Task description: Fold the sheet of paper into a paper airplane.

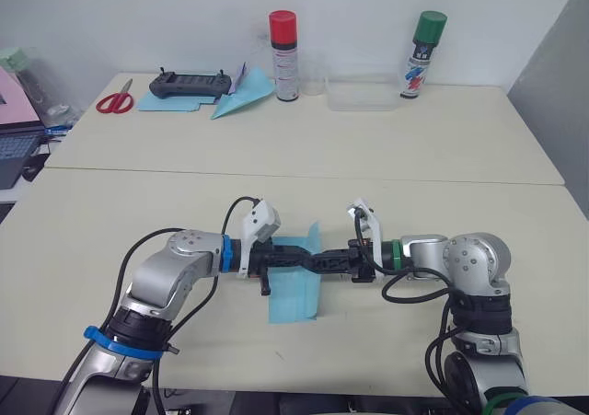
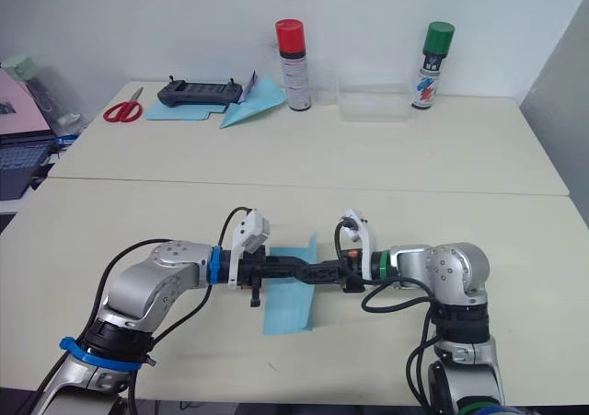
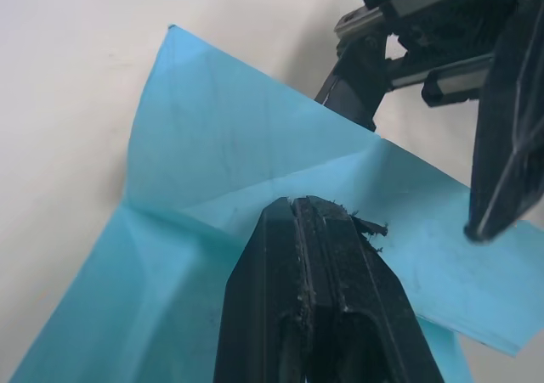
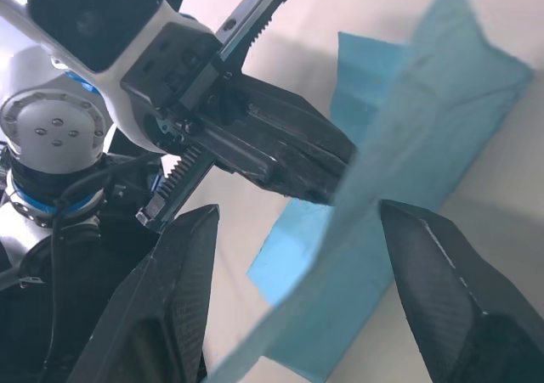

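My left gripper (image 3: 319,209) has its jaws pressed together, empty, against a raised fold of the sheet of paper (image 1: 296,286). My right gripper (image 4: 297,222) has jaws spread wide, straddling that upright flap. The one sheet lies between my grippers, at the near centre of the cream table (image 1: 138,213).

Toward twelve o'clock I count two spray cans, one red-capped (image 1: 283,54) and one green-capped (image 1: 422,53), and one clear tray (image 1: 362,93). At eleven o'clock: one blue paper dart (image 1: 245,99), one black controller (image 1: 190,85), one pair of red scissors (image 1: 115,98). A white wall (image 1: 138,19) stands behind.
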Tool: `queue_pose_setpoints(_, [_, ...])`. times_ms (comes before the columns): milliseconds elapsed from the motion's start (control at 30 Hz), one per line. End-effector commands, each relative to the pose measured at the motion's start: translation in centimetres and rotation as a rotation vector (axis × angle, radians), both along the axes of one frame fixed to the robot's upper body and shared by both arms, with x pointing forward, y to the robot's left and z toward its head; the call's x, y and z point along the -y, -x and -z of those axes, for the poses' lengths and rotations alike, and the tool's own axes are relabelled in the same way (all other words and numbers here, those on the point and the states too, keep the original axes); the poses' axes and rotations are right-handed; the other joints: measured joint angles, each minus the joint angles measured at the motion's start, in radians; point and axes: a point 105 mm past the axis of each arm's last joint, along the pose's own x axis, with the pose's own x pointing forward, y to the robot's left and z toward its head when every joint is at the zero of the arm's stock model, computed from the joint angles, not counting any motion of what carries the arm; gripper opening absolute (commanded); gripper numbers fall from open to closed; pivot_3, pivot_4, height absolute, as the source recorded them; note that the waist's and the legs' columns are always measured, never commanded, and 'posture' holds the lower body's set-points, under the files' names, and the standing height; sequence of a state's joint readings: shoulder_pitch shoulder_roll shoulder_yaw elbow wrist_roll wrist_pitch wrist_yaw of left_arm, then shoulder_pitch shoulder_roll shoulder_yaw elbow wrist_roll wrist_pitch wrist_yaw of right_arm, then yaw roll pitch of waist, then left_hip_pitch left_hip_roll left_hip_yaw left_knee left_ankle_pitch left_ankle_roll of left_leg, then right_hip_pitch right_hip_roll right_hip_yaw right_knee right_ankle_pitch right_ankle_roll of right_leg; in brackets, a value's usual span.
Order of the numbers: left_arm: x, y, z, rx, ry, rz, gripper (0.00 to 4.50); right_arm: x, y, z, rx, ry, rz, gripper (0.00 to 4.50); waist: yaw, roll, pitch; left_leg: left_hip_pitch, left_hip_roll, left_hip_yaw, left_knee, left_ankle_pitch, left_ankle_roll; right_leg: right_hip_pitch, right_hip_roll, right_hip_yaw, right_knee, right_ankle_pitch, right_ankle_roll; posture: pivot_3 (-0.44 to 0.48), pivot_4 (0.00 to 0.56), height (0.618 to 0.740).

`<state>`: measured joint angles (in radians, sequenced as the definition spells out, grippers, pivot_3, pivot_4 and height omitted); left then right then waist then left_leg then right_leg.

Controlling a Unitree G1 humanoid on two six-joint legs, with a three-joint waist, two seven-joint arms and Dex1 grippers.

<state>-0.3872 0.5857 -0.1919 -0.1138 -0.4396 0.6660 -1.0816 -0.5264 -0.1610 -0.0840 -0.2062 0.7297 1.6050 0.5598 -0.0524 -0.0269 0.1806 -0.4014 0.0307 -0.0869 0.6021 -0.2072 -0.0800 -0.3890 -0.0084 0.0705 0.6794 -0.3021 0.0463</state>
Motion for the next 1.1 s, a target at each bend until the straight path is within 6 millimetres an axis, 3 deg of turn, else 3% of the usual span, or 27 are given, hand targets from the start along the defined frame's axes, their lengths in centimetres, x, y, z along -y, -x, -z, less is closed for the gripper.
queue_pose_setpoints(33, [0.5, 0.2, -0.7, 0.039, 0.002, 0.035, 0.0, 0.1, 0.0, -0.2, 0.022, 0.005, 0.002, 2.93, 0.0, 0.0, 0.0, 0.0, 0.0, 0.0, 0.0, 0.0, 0.0, 0.0, 0.0, 0.0, 0.0, 0.0, 0.0, 0.0, 0.15, 0.74])
queue_pose_setpoints(133, [0.5, 0.4, -0.5, 0.033, -0.006, 0.04, 0.0, 0.4, -0.2, 0.1, 0.014, 0.012, 0.023, 2.21, -0.001, 0.0, 0.0, 0.0, 0.0, 0.0, 0.0, 0.0, 0.0, 0.0, 0.0, 0.0, 0.0, 0.0, 0.0, 0.0, 0.15, 0.74])
queue_pose_setpoints(333, [-0.3, 0.7, 0.3, 0.034, -0.058, 0.049, 0.0, 0.8, -0.3, 0.7, 0.018, 0.038, 0.053, 0.04, -0.001, 0.0, 0.0, 0.0, 0.0, 0.0, 0.0, 0.0, 0.0, 0.0, 0.0, 0.0, 0.0, 0.0, 0.0, 0.0, 0.15, 0.74])
queue_pose_setpoints(433, [-1.0, 0.9, 0.2, 0.031, -0.073, 0.05, 0.0, 1.2, -0.4, 1.1, 0.016, 0.055, 0.079, 0.01, -0.004, 0.0, 0.0, 0.0, 0.0, 0.0, 0.0, 0.0, 0.0, 0.0, 0.0, 0.0, 0.0, 0.0, 0.0, 0.0, 0.15, 0.74])
queue_pose_setpoints(633, [-2.2, 1.5, 2.1, 0.02, -0.177, 0.069, 0.0, 1.9, -0.1, 1.7, -0.002, 0.08, 0.114, 0.01, -0.004, 0.0, 0.0, 0.0, 0.0, 0.0, 0.0, 0.0, 0.0, 0.0, 0.0, 0.0, 0.0, 0.0, 0.0, 0.0, 0.15, 0.74])
queue_pose_setpoints(1100, [-2.4, 1.3, 3.8, 0.019, -0.228, 0.098, 0.0, 3.6, 1.7, 2.5, 0.005, 0.118, 0.149, 0.01, 0.0, 0.0, 0.0, 0.0, 0.0, 0.0, 0.001, 0.0, 0.0, 0.001, 0.0, 0.001, 0.0, 0.0, 0.0, 0.0, 0.15, 0.74])
